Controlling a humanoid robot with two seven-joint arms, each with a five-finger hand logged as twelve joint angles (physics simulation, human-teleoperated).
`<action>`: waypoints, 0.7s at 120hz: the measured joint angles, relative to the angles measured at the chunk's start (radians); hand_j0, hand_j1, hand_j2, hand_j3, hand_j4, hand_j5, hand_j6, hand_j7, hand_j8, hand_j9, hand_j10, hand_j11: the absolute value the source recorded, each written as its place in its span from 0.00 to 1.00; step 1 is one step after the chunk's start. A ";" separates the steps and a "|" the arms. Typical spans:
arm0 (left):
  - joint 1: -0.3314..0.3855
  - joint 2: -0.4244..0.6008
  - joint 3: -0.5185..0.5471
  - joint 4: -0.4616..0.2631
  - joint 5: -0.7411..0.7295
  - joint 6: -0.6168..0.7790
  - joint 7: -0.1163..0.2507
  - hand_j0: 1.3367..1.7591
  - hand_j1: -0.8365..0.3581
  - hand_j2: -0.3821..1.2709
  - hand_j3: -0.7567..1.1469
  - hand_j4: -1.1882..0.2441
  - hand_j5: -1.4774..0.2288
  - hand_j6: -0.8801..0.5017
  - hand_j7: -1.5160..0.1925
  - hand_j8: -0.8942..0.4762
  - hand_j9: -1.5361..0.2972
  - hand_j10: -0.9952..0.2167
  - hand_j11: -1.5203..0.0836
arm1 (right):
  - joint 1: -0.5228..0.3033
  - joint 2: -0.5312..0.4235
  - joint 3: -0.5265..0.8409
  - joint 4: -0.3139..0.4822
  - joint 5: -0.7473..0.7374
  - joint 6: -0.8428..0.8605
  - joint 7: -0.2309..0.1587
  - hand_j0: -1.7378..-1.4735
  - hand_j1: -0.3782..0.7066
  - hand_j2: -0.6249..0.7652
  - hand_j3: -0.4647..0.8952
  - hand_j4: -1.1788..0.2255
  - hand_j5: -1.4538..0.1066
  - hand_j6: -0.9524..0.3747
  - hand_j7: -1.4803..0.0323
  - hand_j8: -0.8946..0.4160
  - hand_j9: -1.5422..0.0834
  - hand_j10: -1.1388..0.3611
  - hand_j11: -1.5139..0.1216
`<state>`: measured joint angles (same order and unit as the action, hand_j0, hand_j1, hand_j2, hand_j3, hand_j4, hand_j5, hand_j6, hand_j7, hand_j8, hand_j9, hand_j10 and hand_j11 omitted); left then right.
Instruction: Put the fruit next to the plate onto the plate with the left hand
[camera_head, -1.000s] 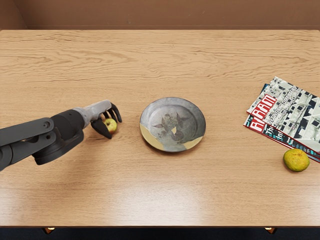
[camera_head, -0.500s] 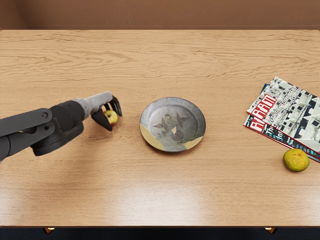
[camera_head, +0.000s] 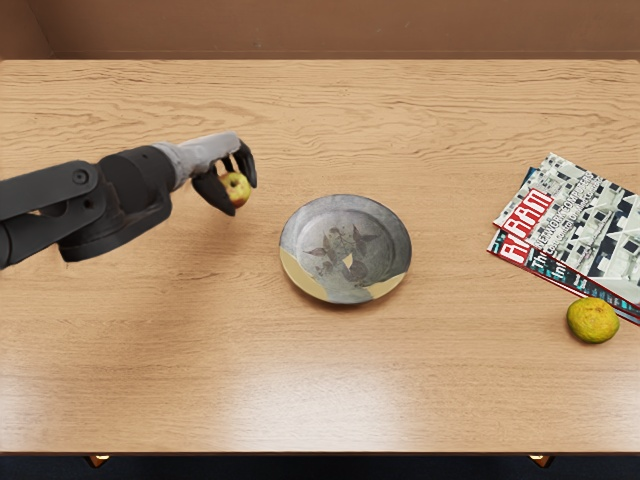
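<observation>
A small yellow-red apple is held in my left hand, whose dark fingers are curled around it. The hand and fruit are lifted above the table, left of and slightly beyond the plate. The grey plate with a leaf pattern and a yellow patch lies at the table's middle with nothing on it. My left arm reaches in from the picture's left edge. The right arm does not show.
A stack of magazines lies at the right edge of the wooden table. A yellow-green citrus fruit sits just in front of the magazines, far from the plate.
My left hand has risen from the table with the apple in its grasp and shifted a little toward the far side and right. The plate has not moved.
</observation>
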<state>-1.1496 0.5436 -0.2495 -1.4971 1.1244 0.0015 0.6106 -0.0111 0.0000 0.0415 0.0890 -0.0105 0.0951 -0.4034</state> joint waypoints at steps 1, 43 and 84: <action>-0.004 0.000 0.000 0.000 -0.001 -0.001 0.000 0.74 0.47 0.34 0.40 0.36 0.29 0.36 0.33 0.40 0.32 0.33 0.35 | 0.000 0.000 0.000 0.000 0.000 0.000 0.000 0.30 0.03 0.45 0.34 0.84 0.93 0.72 0.98 0.68 0.95 0.76 0.93; -0.069 -0.147 -0.002 0.002 -0.009 -0.021 0.000 0.75 0.44 0.42 0.40 0.36 0.29 0.36 0.33 0.39 0.33 0.30 0.36 | 0.000 0.000 -0.001 0.000 0.000 0.000 0.000 0.30 0.03 0.45 0.34 0.84 0.93 0.72 0.98 0.68 0.95 0.76 0.93; -0.102 -0.289 0.000 0.045 -0.010 -0.024 0.001 0.76 0.41 0.51 0.40 0.34 0.27 0.34 0.32 0.37 0.32 0.25 0.35 | 0.000 0.000 -0.001 0.000 -0.001 0.000 0.000 0.30 0.03 0.45 0.34 0.84 0.93 0.72 0.98 0.68 0.95 0.76 0.93</action>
<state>-1.2513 0.2544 -0.2497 -1.4524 1.1147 -0.0225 0.6111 -0.0107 0.0000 0.0400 0.0890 -0.0110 0.0951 -0.4033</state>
